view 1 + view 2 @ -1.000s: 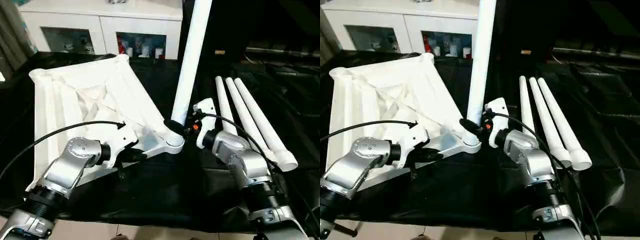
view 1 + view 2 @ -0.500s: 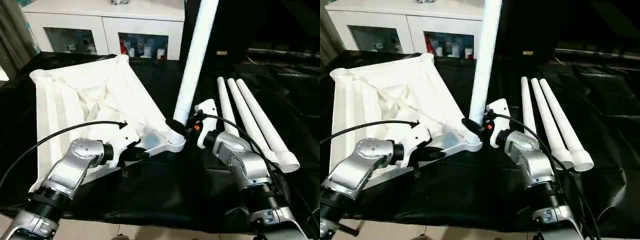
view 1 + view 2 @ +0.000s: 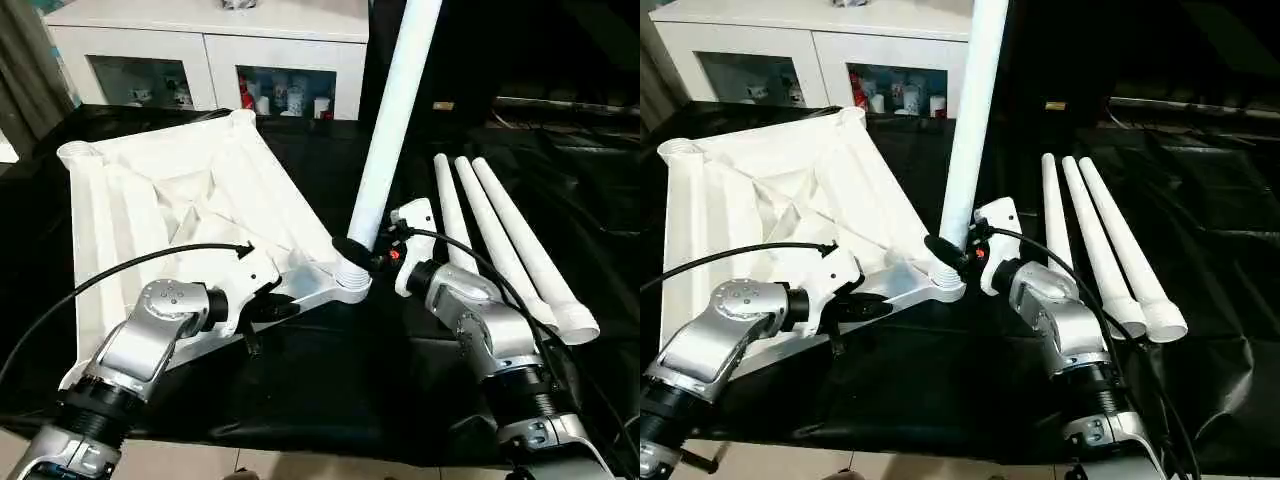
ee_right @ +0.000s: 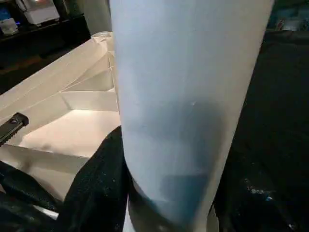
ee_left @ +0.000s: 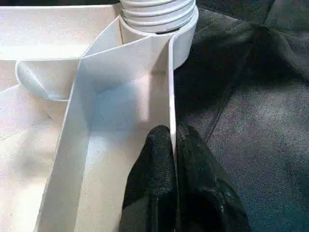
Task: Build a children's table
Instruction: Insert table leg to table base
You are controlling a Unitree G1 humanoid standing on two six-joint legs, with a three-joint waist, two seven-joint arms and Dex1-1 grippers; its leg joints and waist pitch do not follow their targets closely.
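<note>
My left pincer (image 5: pixel 174 145) is pinched tight on the thin rim wall of the upturned tabletop (image 3: pixel 180 200), near its closest corner socket (image 3: pixel 350 282). My right pincer (image 3: pixel 362 252) clasps the leg (image 3: pixel 392 120) standing nearly upright in that socket. Three more legs (image 3: pixel 510 245) lie side by side on the black cloth (image 3: pixel 330 370) to my right. A white cabinet (image 3: pixel 210 50) stands behind.

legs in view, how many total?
4. One leg stands in the tabletop's near corner socket, held by the right gripper. Three spare legs lie side by side on the black cloth to its right.
</note>
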